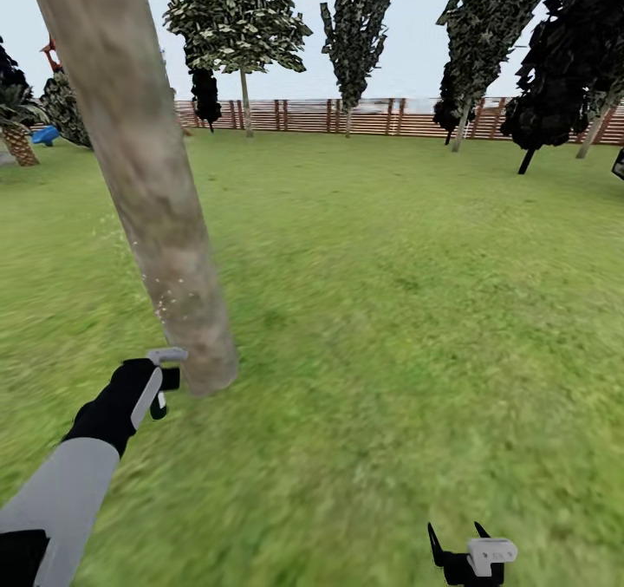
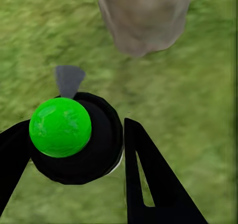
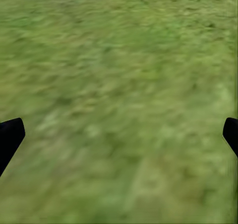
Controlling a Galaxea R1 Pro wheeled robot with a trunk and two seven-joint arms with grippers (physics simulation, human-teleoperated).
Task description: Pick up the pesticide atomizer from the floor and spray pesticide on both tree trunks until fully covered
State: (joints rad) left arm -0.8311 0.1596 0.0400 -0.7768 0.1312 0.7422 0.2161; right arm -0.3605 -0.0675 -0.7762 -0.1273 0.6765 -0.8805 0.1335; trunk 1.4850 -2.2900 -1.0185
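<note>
Head view, left hand [image 1: 159,385]: closed around the pesticide atomizer [image 1: 165,370], which shows only as a dark and white bit below the hand.
Head view, target: the tree trunk [image 1: 143,171] rises just beyond and slightly right of the left hand; its long axis leans away up-left in this view, and its base meets the lawn [image 1: 390,309] close beside the atomizer. Pale specks dot the lower bark; I judge them to be spray.
Head view, right hand [image 1: 468,557]: low and well to the right of the trunk, fingers parted, carrying nothing; the left hand is clearly the nearer one.
Head view, surroundings: further trees [image 1: 238,15] and a slatted wooden fence [image 1: 373,117] stand far behind; nothing lies between atomizer and trunk.
Left wrist view: the left hand [image 2: 74,149] clamps the dark bottle [image 2: 82,144], seen end-on with a bright green round cap [image 2: 60,127] and a grey nozzle [image 2: 69,80] aimed ahead; the trunk base [image 2: 144,18] stands ahead, slightly off the nozzle line.
Right wrist view: the right hand [image 3: 119,134] is spread wide over bare grass [image 3: 119,85].
Judgement: spraying is under way on this trunk; the nozzle must swing towards the bark and travel along its length.
</note>
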